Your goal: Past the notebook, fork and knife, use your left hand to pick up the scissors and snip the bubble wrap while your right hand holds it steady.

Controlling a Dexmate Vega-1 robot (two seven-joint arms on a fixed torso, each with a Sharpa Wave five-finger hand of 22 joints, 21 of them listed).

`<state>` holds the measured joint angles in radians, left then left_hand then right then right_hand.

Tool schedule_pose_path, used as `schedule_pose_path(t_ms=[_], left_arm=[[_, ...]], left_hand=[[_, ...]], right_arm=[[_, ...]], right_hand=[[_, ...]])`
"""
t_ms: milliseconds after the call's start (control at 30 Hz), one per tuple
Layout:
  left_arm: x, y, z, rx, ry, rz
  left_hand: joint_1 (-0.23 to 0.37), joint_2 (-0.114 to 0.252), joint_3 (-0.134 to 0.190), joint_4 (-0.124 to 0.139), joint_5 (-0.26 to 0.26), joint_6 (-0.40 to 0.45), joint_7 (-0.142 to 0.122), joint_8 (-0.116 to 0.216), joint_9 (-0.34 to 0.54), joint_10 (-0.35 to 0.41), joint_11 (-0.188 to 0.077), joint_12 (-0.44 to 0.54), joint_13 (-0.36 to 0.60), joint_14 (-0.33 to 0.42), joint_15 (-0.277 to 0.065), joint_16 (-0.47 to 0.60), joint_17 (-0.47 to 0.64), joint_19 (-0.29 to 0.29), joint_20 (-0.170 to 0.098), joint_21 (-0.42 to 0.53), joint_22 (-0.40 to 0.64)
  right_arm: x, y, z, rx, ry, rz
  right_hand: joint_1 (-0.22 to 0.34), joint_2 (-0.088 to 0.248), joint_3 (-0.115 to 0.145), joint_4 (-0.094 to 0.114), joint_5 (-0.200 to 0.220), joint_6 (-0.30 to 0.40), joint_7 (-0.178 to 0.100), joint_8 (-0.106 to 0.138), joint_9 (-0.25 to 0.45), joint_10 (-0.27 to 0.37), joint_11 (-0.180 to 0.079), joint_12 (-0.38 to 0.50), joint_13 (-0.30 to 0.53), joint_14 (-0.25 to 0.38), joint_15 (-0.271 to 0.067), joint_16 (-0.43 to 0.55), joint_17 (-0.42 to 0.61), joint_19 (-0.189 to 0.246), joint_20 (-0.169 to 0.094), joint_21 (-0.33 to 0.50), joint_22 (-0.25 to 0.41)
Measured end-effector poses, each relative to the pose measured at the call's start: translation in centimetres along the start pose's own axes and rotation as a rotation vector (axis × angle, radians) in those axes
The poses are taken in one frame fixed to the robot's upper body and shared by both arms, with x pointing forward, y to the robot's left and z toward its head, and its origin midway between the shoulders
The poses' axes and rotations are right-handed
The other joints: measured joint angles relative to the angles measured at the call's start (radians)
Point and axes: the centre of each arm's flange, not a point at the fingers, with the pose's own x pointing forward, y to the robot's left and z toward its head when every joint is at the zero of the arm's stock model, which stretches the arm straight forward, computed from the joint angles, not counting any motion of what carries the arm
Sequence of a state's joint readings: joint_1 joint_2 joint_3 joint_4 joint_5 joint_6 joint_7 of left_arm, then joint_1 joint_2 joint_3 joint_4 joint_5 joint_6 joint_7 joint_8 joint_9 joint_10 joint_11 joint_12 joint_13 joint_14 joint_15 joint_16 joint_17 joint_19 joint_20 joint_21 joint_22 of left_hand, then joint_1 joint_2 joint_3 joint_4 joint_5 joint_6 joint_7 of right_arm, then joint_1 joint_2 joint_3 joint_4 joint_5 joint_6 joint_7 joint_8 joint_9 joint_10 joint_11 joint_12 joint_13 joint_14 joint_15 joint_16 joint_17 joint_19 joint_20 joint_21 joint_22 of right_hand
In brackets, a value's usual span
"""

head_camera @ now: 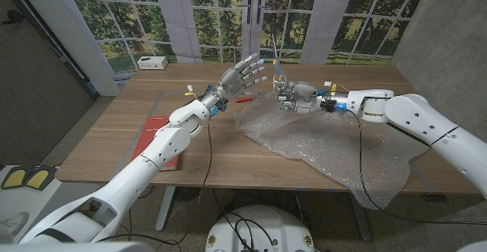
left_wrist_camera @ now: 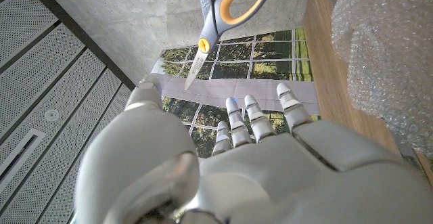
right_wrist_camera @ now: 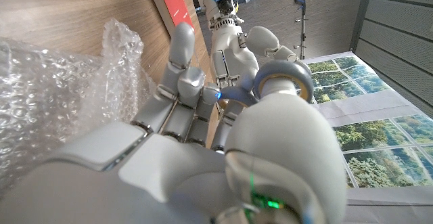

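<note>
Orange-handled scissors (head_camera: 278, 75) upright in right robot hand (head_camera: 295, 96) over crinkly bubble wrap (head_camera: 335, 147); left robot hand (head_camera: 240, 77) spread, empty.

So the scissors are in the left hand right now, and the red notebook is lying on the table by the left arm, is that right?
Not quite: the scissors are in the right hand, not the left. The head view shows the left hand raised with fingers spread, holding nothing. The red notebook does lie on the table by the left arm.
</note>
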<state>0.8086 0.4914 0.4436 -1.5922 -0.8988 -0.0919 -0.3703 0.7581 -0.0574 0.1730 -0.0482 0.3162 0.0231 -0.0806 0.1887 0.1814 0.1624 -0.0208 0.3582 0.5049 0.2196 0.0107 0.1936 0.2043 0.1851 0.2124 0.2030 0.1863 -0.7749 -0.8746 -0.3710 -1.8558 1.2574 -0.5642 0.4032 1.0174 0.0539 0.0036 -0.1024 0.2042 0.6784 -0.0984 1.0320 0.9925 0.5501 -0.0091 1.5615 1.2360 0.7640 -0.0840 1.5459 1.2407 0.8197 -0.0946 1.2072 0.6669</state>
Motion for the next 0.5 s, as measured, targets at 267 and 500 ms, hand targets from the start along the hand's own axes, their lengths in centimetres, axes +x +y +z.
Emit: schedule_pose_path(t_ms=[267, 500], left_arm=[[-0.5, 0.4, 0.6, 0.015, -0.011, 0.012], [-0.6, 0.9, 0.4, -0.003, -0.029, 0.018]], left_hand=[[0.0, 0.0, -0.003, -0.003, -0.021, 0.0, 0.0, 0.0, 0.0, 0.001, -0.009, -0.008, -0.01, -0.016, -0.006, 0.0, -0.007, 0.0, 0.0, -0.004, 0.0], [0.0, 0.0, -0.002, -0.011, -0.035, -0.004, 0.004, 0.0, 0.0, 0.012, -0.022, -0.008, -0.018, -0.016, -0.016, 0.0, -0.014, 0.0, 0.0, -0.004, 0.0]], right_arm=[[-1.0, -0.8, 0.5, -0.006, -0.014, -0.038], [-1.7, -1.0, 0.8, -0.002, -0.024, -0.052]], right_hand=[[0.0, 0.0, 0.0, 0.0, 0.0, 0.0, 0.0, 0.0, -0.002, -0.005, -0.005, 0.0, 0.0, 0.0, 0.0, 0.0, -0.001, 0.0, 0.0, 0.0, -0.012], [0.0, 0.0, 0.0, 0.0, 0.0, 0.0, 0.0, -0.002, -0.009, -0.005, -0.005, -0.002, 0.0, 0.0, 0.0, 0.0, -0.004, -0.002, -0.002, 0.009, -0.016]])
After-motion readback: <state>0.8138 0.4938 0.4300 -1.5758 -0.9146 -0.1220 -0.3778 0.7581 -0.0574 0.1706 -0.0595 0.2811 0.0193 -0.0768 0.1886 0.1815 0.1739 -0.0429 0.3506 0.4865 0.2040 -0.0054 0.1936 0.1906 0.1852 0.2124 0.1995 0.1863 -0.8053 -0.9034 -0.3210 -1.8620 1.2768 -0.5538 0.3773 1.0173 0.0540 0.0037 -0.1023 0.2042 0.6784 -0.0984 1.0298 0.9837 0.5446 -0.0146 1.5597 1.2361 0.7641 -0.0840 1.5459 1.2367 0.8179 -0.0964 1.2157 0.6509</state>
